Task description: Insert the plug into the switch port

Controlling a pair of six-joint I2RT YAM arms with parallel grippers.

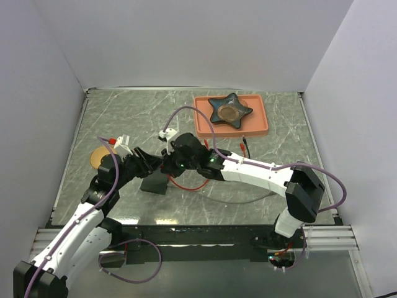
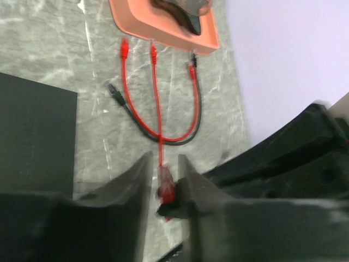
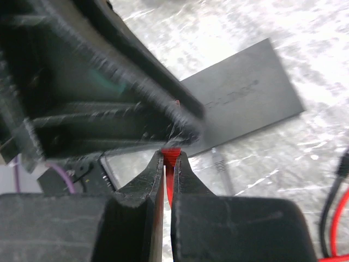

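Note:
The switch (image 1: 155, 184) is a flat matte-black box lying on the table below both grippers. It also shows in the left wrist view (image 2: 32, 136) and the right wrist view (image 3: 245, 101). My right gripper (image 1: 170, 162) (image 3: 170, 155) is shut on the red plug (image 3: 171, 157) and holds it above the table, with its red cable (image 2: 158, 109) trailing back. My left gripper (image 1: 158, 166) (image 2: 164, 159) meets it tip to tip. Its jaws stand on either side of the plug (image 2: 165, 184) with a narrow gap showing on one side. The switch's sockets are not visible.
An orange tray (image 1: 231, 129) holding a dark star-shaped dish (image 1: 229, 110) stands at the back. Another red cable (image 2: 131, 103) and a black cable (image 2: 125, 106) lie between tray and switch. An orange disc (image 1: 97, 158) lies at the left. White walls enclose three sides.

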